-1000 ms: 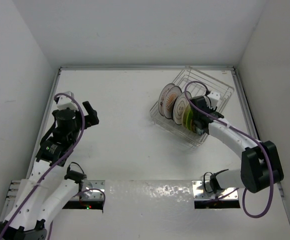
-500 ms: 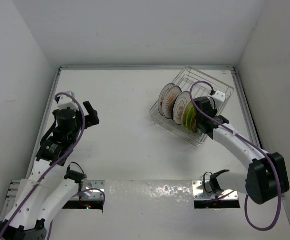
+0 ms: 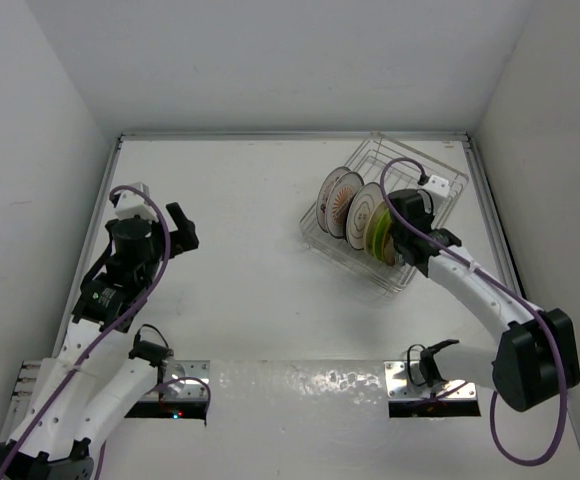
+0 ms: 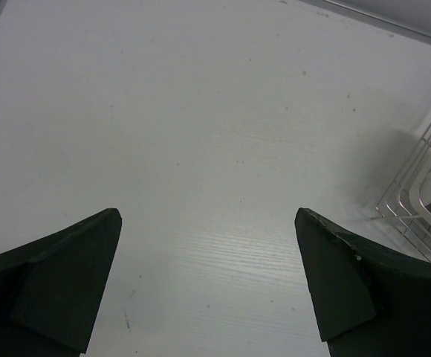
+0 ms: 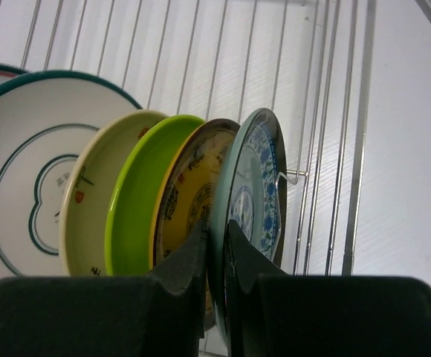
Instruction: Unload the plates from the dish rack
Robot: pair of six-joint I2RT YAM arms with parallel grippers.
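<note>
Gripper [image 5: 215, 229] astride teal plate [image 5: 264, 171]: right wrist

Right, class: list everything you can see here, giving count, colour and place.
table: one, white, walled on three sides
dish rack: one, silvery wire, far right of table
large white plates: three, patterned, upright, left end of rack row
cream plate: one, next in row
lime green plate: one, beside it
tan plate: one, patterned, next
teal plate: one, blue-patterned, end of row
left arm: one, black and white, table's left, jaws open
right arm: one, in rack, jaws shut on teal plate's rim
</note>
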